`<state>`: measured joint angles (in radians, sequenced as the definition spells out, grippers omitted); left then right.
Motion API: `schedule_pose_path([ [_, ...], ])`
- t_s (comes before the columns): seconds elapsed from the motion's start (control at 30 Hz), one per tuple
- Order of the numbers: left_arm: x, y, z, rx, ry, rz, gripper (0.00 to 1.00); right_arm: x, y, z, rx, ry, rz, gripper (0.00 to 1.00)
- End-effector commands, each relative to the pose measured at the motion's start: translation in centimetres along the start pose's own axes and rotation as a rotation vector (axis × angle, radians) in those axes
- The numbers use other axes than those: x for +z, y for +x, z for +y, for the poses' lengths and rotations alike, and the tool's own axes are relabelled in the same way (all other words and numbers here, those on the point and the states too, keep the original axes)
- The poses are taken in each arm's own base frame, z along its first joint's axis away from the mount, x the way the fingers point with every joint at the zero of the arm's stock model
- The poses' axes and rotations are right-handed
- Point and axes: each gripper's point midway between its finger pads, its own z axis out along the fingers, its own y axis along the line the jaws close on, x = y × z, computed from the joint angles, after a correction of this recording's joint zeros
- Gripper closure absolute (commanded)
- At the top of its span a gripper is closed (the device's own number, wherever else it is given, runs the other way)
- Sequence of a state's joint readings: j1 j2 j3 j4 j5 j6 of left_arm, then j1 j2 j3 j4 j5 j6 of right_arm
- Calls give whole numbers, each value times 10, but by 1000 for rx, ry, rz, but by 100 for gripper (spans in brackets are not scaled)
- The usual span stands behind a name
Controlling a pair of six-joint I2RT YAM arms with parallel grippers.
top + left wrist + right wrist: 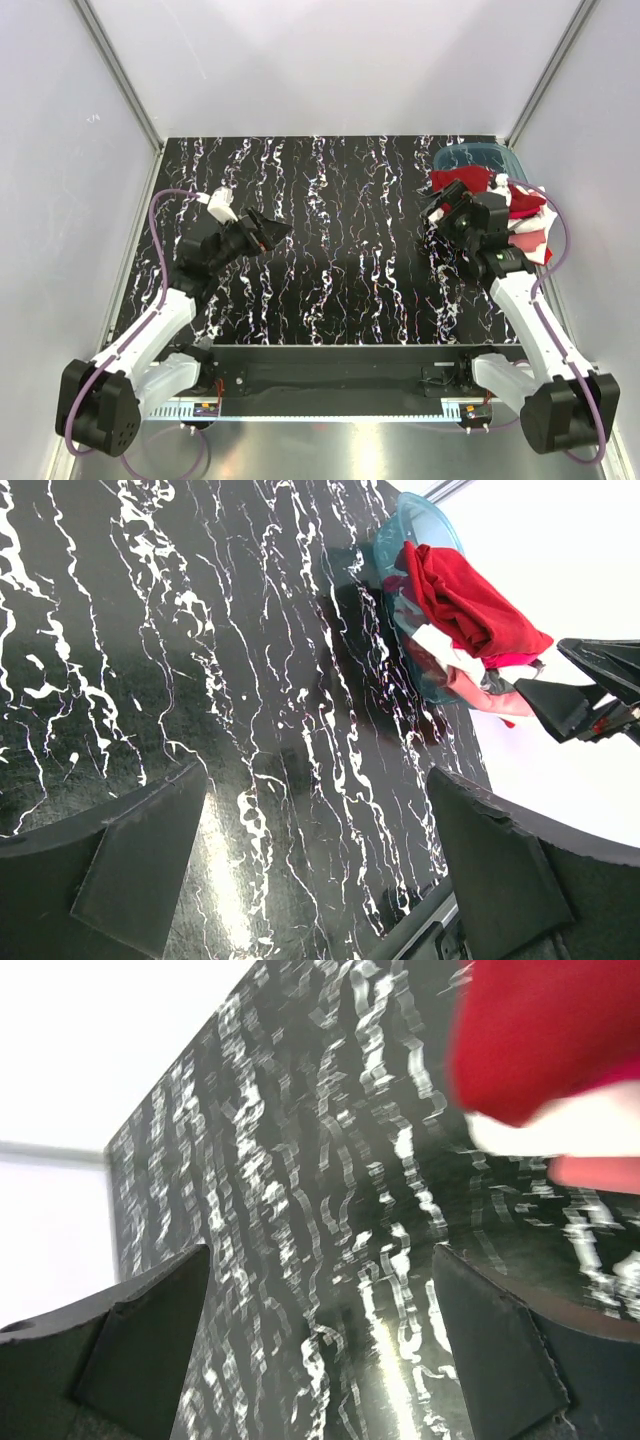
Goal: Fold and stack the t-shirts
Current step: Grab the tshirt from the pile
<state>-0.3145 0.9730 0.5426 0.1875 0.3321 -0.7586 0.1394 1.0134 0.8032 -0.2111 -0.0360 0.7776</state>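
Observation:
The t-shirts [522, 205] lie in a crumpled heap of deep red, pink and white cloth, spilling over a teal bin [478, 157] at the back right of the table. My right gripper [436, 214] hovers just left of that heap, open, with nothing between its fingers. In the right wrist view [320, 1260] the red cloth [540, 1040] sits blurred at the upper right, apart from the fingers. My left gripper [276, 230] is open over the left half of the table, far from the shirts. Its wrist view [315, 780] shows the heap [465, 605] and bin [415, 530] in the distance.
The black marbled tabletop [340, 260] spreads between the two arms. White walls close it in on the left, back and right. A purple cable loops beside each arm. The right arm's gripper [548, 670] shows at the right edge of the left wrist view.

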Motion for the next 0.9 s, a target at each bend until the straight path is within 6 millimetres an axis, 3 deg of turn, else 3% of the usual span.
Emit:
schedule_pose_path([
  [0.0,-4,-16,-20,34,54,-45,1,-15,-26,-13,-12,114,-121,0],
  [0.03,-4,-16,-22,33,62,-41,1,-20,-41,-20,6,179,-188,0],
  [0.17,-4,-15,-25,24,73,-34,1,-34,-55,-58,61,399,-279,0],
  [0.33,-7,-16,-27,27,80,-45,1,-13,-62,-75,145,402,-228,5],
  [0.4,-9,-18,-27,32,77,-58,1,-5,-74,-85,185,422,-239,6],
  [0.57,-6,-16,-23,25,69,-56,1,8,-100,-86,209,474,-302,7],
  [0.7,-3,-15,-22,15,71,-44,1,31,-112,-92,218,515,-321,19],
  [0.8,-2,-14,-25,12,80,-35,1,43,-123,-89,213,532,-322,46],
  [0.83,-2,-13,-25,10,77,-35,1,44,-130,-82,210,525,-326,73],
  [0.87,-2,-13,-24,8,71,-33,1,46,-131,-81,209,528,-320,88],
])
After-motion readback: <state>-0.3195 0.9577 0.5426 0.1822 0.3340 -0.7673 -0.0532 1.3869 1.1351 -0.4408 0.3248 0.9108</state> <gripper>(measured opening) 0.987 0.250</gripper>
